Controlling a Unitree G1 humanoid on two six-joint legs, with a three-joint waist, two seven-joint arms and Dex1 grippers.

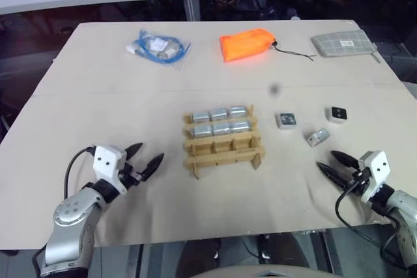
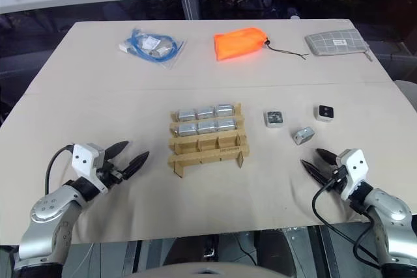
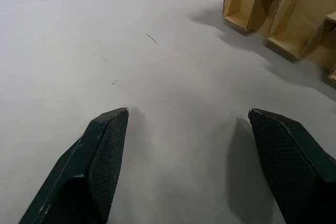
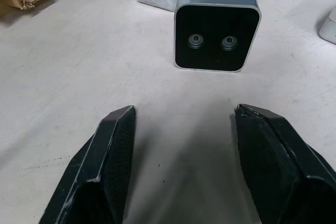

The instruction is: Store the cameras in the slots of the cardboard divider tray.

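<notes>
The cardboard divider tray [image 1: 223,139] sits mid-surface; its two far rows hold six cameras [image 1: 221,120], and the near row stands empty. To its right you have three loose cameras: one [image 1: 286,120] just beside the tray, one [image 1: 337,114] further right, one [image 1: 317,137] lying tilted nearer you. Your right wrist view alone gives the tilted one's black face with two small lenses [image 4: 217,36]. No writing is legible there. Your left claw [image 1: 144,161] hangs wide and empty left of the tray; your right claw [image 1: 334,164] is wide too, empty, short of that camera. At the far edge lie a blue cable bag [image 1: 156,47], an orange pouch [image 1: 247,43] and a checked pouch [image 1: 342,44], label unreadable.
</notes>
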